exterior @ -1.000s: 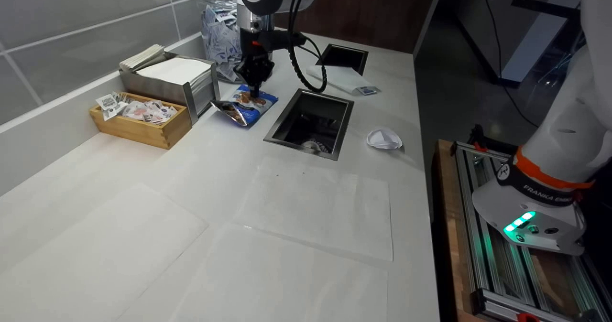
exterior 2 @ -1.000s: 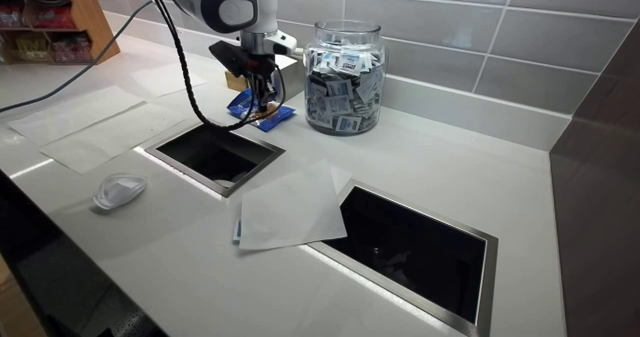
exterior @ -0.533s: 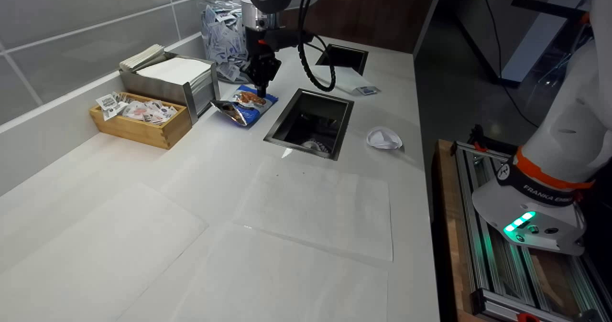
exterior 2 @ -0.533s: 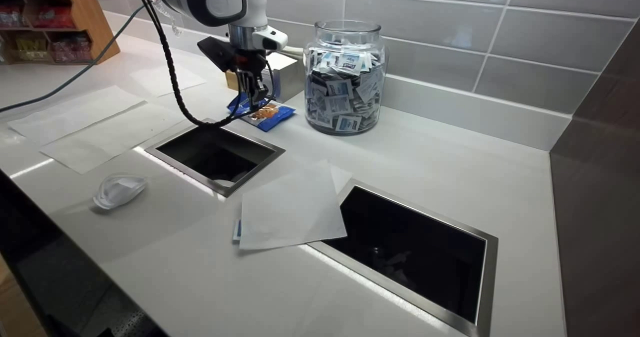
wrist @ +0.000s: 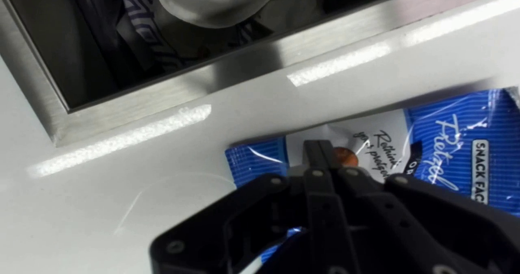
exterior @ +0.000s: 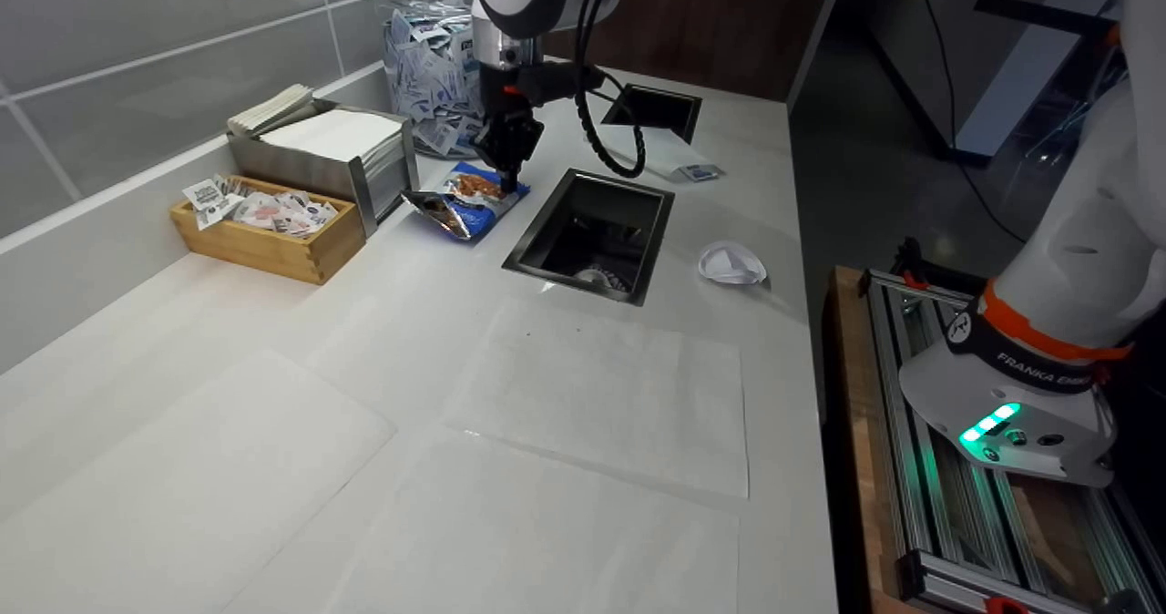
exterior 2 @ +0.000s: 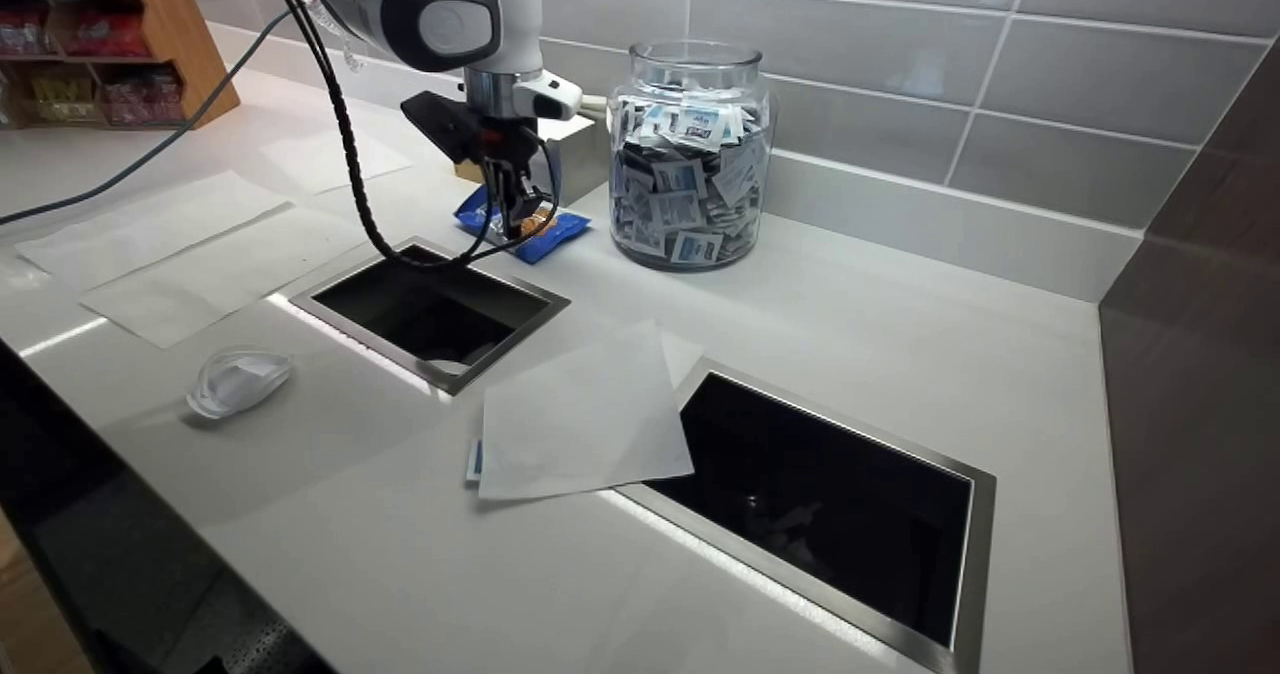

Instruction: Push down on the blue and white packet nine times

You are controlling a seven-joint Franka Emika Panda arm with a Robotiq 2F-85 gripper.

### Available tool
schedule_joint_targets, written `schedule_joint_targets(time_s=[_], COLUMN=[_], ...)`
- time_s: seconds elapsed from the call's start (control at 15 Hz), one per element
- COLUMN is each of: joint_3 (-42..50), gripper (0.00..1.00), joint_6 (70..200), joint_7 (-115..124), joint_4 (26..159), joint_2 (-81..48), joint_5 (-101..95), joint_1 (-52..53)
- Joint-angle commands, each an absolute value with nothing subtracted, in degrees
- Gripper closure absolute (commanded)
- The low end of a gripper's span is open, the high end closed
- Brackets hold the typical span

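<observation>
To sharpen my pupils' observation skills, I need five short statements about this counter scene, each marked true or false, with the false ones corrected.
1. The shut claw points down at the blue and white packet. True.
2. The packet lies in a drawer. False: it lies on the counter, beside a metal-rimmed opening.
3. The wooden box holds small sachets. True.
4. The tall container full of sachets is a steel bucket. False: it is a glass jar, open at the top.
5. A sheet of white paper overlaps a second opening. True.
</observation>
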State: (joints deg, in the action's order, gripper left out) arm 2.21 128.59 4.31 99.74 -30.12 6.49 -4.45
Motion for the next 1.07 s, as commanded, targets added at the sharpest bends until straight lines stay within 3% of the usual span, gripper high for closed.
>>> schedule_joint_targets(time_s=[0.0,0.47,1.0], joint_3=[1.56,1.04,2.2], gripper=[1.0,1.0,1.0], joint_6=[129.31,128.57,128.31], joint_7=[1.8,-1.13,0.89], joint_4=[99.64,96.54,99.22], joint_2=[-31.09,-35.07,-29.69], joint_5=[7.74,9.38,6.33], joint_1=[-5.5,-6.98,-4.47])
